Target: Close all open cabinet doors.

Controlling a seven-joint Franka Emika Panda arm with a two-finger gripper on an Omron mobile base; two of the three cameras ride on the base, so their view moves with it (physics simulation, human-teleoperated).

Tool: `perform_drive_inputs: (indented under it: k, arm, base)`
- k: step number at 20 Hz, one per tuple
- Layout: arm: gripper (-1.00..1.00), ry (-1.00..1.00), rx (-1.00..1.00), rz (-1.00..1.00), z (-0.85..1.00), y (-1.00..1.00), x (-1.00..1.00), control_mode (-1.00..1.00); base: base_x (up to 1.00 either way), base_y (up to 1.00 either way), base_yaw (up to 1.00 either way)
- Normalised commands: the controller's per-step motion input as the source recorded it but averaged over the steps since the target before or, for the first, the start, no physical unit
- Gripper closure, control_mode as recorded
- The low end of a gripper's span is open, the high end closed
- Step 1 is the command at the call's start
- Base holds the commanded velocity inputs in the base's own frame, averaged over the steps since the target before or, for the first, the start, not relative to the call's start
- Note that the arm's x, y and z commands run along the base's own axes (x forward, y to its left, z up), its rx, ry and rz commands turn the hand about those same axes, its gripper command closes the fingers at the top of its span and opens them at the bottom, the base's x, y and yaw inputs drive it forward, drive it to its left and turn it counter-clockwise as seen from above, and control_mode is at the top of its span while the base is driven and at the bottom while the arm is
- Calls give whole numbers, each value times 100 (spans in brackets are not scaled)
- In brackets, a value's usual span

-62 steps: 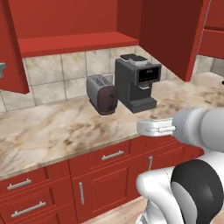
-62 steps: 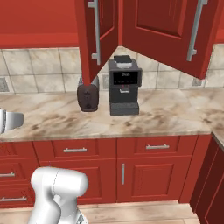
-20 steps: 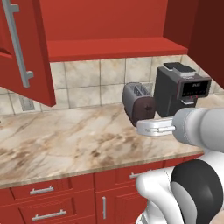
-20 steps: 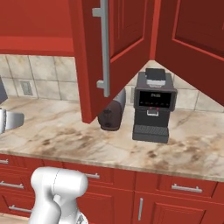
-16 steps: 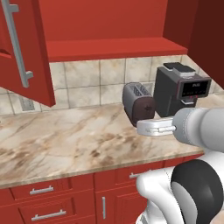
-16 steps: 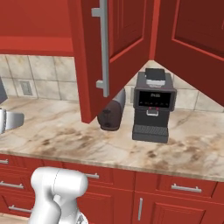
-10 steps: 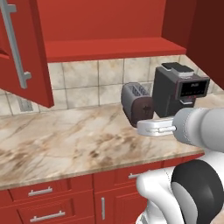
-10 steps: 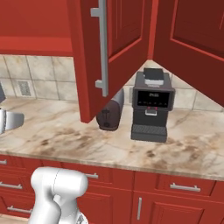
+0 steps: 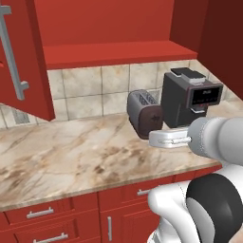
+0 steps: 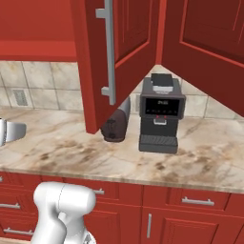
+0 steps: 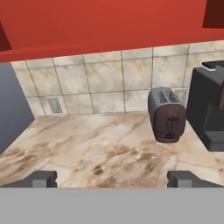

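Since 3.1 s ago the view has been shifted by the base. The gripper (image 11: 112, 178) is held wide apart, empty, over the counter (image 9: 71, 161) near the toaster (image 9: 144, 114). 3 cabinet doors (image 10: 102, 62) (image 10: 205, 47) are seen open; none has been closed.

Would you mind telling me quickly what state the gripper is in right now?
Gripper: open, jaws spread wide, holding nothing, above the marble counter.
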Motion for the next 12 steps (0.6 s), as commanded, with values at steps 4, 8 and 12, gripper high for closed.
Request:
perform_drive_inputs:
  k: [4,8,12]
  arm:
    - [-100,0,0,0,0,0,0,100]
    - [-100,0,0,0,0,0,0,100]
    - [-100,0,0,0,0,0,0,100]
  base:
    - [12,0,-4]
    - [1,0,0]
    - [0,0,0]
